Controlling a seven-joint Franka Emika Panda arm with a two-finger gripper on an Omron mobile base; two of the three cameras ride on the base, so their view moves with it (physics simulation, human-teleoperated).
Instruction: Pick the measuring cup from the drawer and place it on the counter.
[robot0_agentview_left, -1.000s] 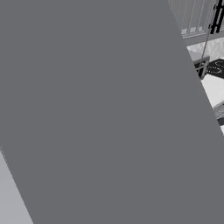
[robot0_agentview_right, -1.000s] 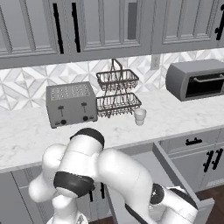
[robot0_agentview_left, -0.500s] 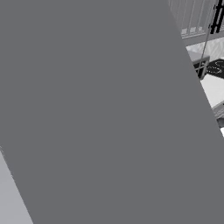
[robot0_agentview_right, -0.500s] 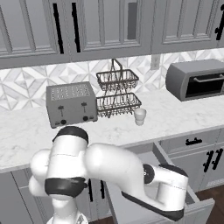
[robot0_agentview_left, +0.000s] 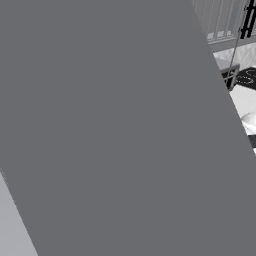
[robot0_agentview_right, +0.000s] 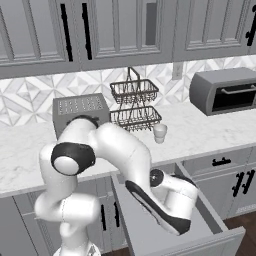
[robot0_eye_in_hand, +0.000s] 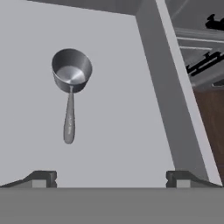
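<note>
A small steel measuring cup (robot0_eye_in_hand: 71, 73) lies on the grey floor of the open drawer (robot0_eye_in_hand: 127, 113), its long handle pointing toward my hand. My gripper (robot0_eye_in_hand: 111, 178) hangs above the drawer floor, open, its fingertips (robot0_eye_in_hand: 43, 177) spread wide with nothing between them; the cup sits ahead and left of centre, apart from the fingers. In the right base view my arm bends down into the pulled-out drawer (robot0_agentview_right: 222, 234), which sits under the white marble-look counter (robot0_agentview_right: 200, 135). The forearm hides the cup there.
On the counter stand a toaster (robot0_agentview_right: 80, 109), a two-tier wire basket (robot0_agentview_right: 134, 102), a small white cup (robot0_agentview_right: 159, 133) and a toaster oven (robot0_agentview_right: 225, 92). The drawer's side wall (robot0_eye_in_hand: 162, 87) rises right of the cup. A flat grey panel (robot0_agentview_left: 110, 130) blocks the left base view.
My arm has swung around and stretched down into the open drawer, with the elbow rising at the left. The things on the counter stand as before.
</note>
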